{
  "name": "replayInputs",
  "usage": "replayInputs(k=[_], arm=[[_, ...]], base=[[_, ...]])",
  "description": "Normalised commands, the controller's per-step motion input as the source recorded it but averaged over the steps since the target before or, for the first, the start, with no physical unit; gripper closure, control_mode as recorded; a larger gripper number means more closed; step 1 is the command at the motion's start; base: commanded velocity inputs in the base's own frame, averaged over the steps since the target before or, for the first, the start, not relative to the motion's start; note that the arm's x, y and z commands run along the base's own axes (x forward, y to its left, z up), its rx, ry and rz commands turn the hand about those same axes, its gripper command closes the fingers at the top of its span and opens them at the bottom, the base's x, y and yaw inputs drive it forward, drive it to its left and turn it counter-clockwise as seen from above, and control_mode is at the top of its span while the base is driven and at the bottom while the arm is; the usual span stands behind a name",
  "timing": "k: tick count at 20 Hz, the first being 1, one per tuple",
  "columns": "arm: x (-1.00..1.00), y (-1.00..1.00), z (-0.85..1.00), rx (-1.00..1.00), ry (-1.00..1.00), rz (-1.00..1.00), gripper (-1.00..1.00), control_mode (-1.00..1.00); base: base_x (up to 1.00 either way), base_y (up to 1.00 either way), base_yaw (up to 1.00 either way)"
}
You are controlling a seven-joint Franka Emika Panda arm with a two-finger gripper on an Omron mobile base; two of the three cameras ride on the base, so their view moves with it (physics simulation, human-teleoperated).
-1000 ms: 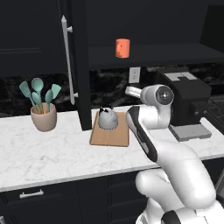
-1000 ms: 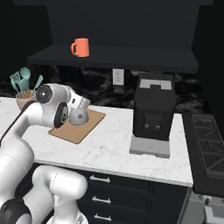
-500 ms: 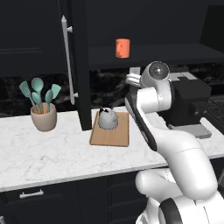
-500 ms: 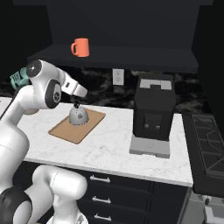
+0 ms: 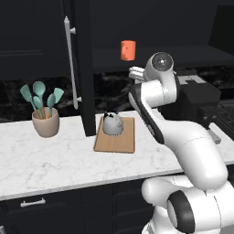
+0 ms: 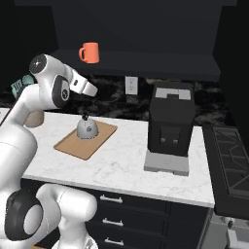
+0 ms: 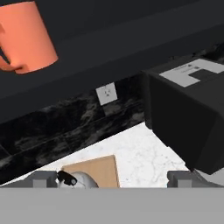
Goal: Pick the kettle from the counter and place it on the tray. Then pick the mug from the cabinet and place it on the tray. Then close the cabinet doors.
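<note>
The grey kettle (image 5: 112, 124) (image 6: 88, 129) sits upright on the wooden tray (image 5: 123, 141) (image 6: 73, 144) on the white counter (image 5: 45, 160). An orange-red mug (image 5: 128, 50) (image 6: 90, 52) (image 7: 26, 37) stands on the shelf of the open black cabinet (image 5: 183, 57). My gripper (image 5: 135, 72) (image 6: 87, 88) (image 7: 111, 177) hangs open and empty above the tray, just below shelf height and to the right of the mug. In the hand view the kettle (image 7: 76, 180) and tray (image 7: 100, 169) lie low between the spread fingertips (image 7: 43, 178). A cabinet door (image 5: 84, 68) with a silver bar handle stands open, edge-on.
A black coffee machine (image 5: 196, 100) (image 6: 170, 126) stands on the counter right of the tray. A beige pot with teal utensils (image 5: 45, 121) is at the left. A stove (image 6: 231, 155) lies at the far right. A wall outlet (image 7: 107, 93) is on the backsplash.
The arm has risen from low over the tray to just under the shelf, its jaws open throughout. The kettle stays on the tray, and the mug has not moved.
</note>
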Motion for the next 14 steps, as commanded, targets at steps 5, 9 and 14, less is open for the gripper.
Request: replayInputs(k=[5, 9, 14], arm=[[0.26, 0.05, 0.61, -0.07, 0.00, 0.01, -1.00, -1.00], [0.21, 0.00, 0.10, -0.03, 0.00, 0.00, -1.00, -1.00], [0.21, 0.11, 0.00, 0.00, -0.01, 0.00, -1.00, -1.00]], base=[[0.00, 0.00, 0.00], [0.00, 0.00, 0.00], [0.00, 0.00, 0.00]])
